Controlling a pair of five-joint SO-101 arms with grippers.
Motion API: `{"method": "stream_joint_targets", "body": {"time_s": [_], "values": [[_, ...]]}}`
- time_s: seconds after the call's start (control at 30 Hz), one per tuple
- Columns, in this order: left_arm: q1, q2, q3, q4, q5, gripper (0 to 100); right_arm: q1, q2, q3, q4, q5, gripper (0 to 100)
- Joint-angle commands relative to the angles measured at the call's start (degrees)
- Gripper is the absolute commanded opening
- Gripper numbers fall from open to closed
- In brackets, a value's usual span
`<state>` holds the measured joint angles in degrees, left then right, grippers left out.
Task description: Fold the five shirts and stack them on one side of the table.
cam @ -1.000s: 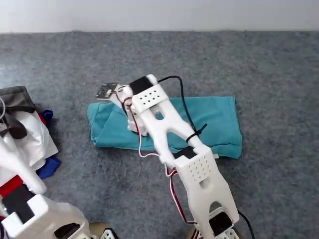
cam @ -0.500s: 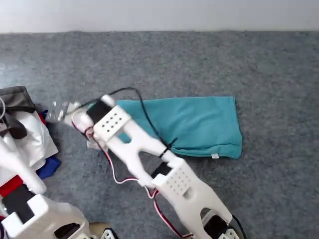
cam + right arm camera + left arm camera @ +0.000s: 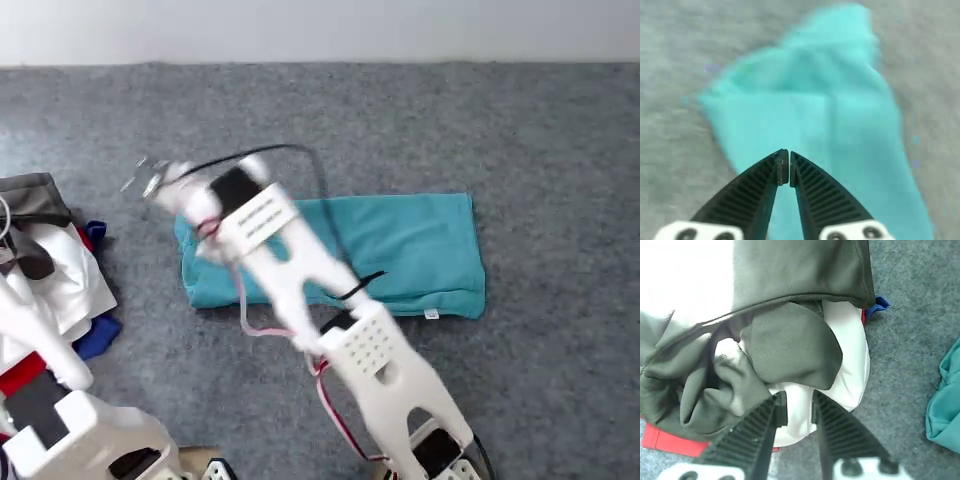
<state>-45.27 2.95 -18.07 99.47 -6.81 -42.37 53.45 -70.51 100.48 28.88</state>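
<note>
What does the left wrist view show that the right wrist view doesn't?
Left wrist view: the left claw, slightly open, over a heap of shirts, with a dark grey shirt on top, a white shirt under it, and red cloth and blue cloth peeking out. Right wrist view: the right claw, shut, above the folded teal shirt. Shared: that teal shirt, just an edge in the left wrist view, and the grey table.

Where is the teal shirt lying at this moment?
In the high view, the teal shirt lies mid-table, right of the shirt pile at the left edge.
</note>
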Motion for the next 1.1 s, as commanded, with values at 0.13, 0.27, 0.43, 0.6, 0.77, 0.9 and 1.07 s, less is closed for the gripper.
{"method": "stream_joint_targets", "body": {"time_s": [0.13, 0.27, 0.43, 0.6, 0.77, 0.9, 1.07], "values": [[0.35, -2.73, -0.31, 0.88, -0.18, 9, 6.37, -11.30, 20.84, 2.51, -3.16, 0.9], [0.35, -2.64, -0.31, 0.88, -0.18, 9, 6.64, -11.56, 33.58, 2.15, -3.34, 0.9], [0.35, -2.64, -0.31, 0.88, -0.18, 9, 6.81, -12.44, 36.84, 1.89, -3.43, 0.9], [0.35, -2.64, -0.31, 0.88, -0.18, 9, 6.81, -19.30, 32.79, 2.42, -3.34, 0.9], [0.18, -2.64, -0.57, 0.88, -0.18, 9, 11.74, -27.21, 34.02, 2.51, -5.89, 0.9], [0.18, -2.64, -0.57, 0.79, -0.18, 9, 21.23, -29.41, 38.95, 2.51, -6.24, 0.9], [0.44, -2.37, -0.31, 0.62, -0.18, 9, 34.24, -29.32, 42.73, 2.33, -6.33, 0.9]]}}
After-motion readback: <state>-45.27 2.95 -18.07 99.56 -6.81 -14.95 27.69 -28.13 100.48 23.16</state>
